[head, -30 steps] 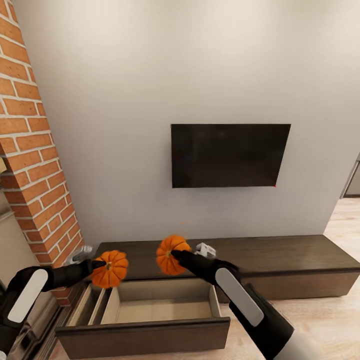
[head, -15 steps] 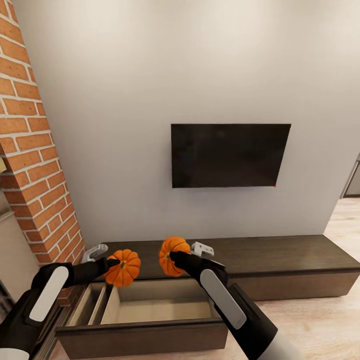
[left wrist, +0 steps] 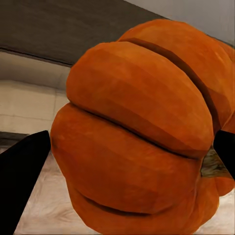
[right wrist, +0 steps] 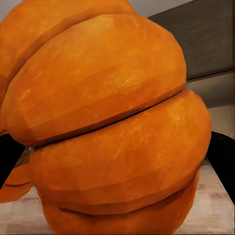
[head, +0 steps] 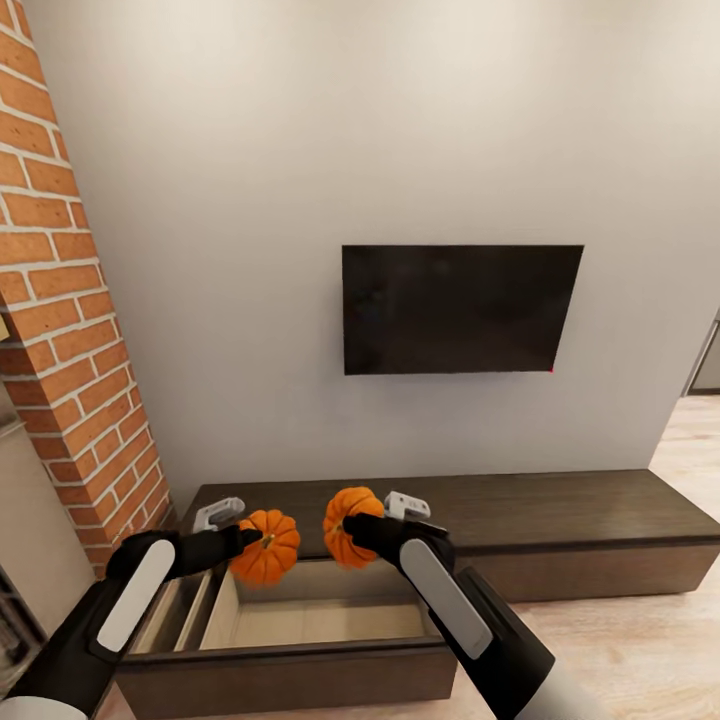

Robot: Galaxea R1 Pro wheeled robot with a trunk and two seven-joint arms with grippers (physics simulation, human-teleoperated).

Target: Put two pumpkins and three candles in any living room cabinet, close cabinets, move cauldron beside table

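Two pumpkins are in view, one in each gripper. The left gripper (head: 245,540) is clamped on the left pumpkin (head: 266,547), and the right gripper (head: 350,525) is clamped on the right pumpkin (head: 349,526). Both pumpkins hang in the air just beside each other, apart by a narrow gap, above the rear part of the one open drawer (head: 290,655) of the cabinet (head: 560,520).

In the left wrist view the left pumpkin (left wrist: 139,132) sits between two dark fingers (left wrist: 22,176), one at each side of it, with the cabinet showing behind it. In the right wrist view the right pumpkin (right wrist: 110,127) is likewise pressed between two dark fingers (right wrist: 223,161).

The drawer is pulled out toward the robot, and its pale inside holds nothing that can be seen. The cabinet runs low along the wall, under one dark television (head: 460,308). One brick column (head: 70,320) stands at the left of the cabinet.
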